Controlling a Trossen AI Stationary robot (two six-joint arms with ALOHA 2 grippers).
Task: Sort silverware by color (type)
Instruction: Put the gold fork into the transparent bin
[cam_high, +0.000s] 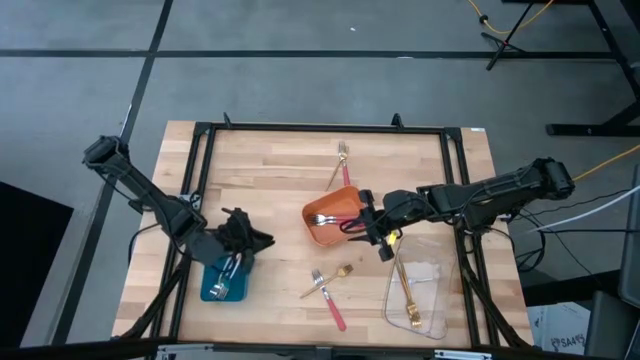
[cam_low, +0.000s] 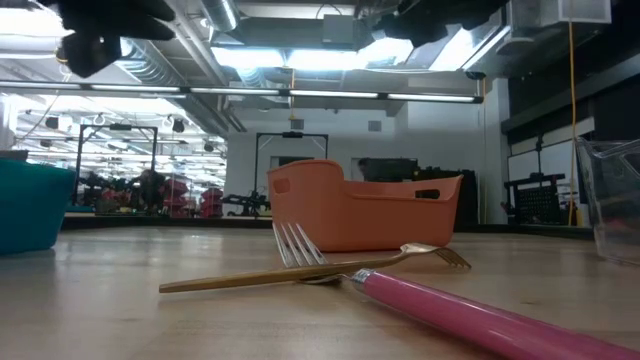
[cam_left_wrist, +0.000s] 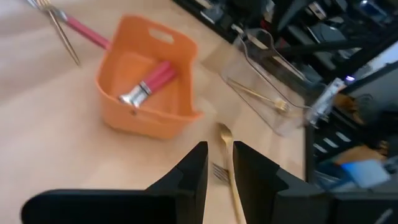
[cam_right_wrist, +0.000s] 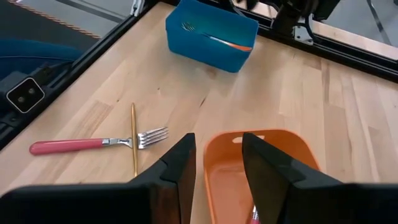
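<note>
While the right claw (cam_high: 372, 226) hangs spread and empty over the near rim of the orange tray (cam_high: 322, 213), a drop looks just finished: a pink-handled fork (cam_left_wrist: 151, 84) lies inside that tray. By my reading the sort is well along but not done. Beyond the right claw, out on the bare bench (cam_high: 270, 190), a pink-handled fork (cam_right_wrist: 93, 144) and a gold fork (cam_right_wrist: 134, 140) lie crossed and touching, so the next pick calls for lifting one without dragging the other. Another pair of forks (cam_high: 342, 162) waits past the orange tray's far side. The left claw (cam_high: 238, 250), fingers slightly apart and holding nothing, hovers above the blue tray (cam_right_wrist: 210, 34), which holds an orange-handled fork (cam_right_wrist: 219, 41). Beside the right claw, the clear tray (cam_high: 420, 290) carries gold forks (cam_high: 407, 295).
</note>
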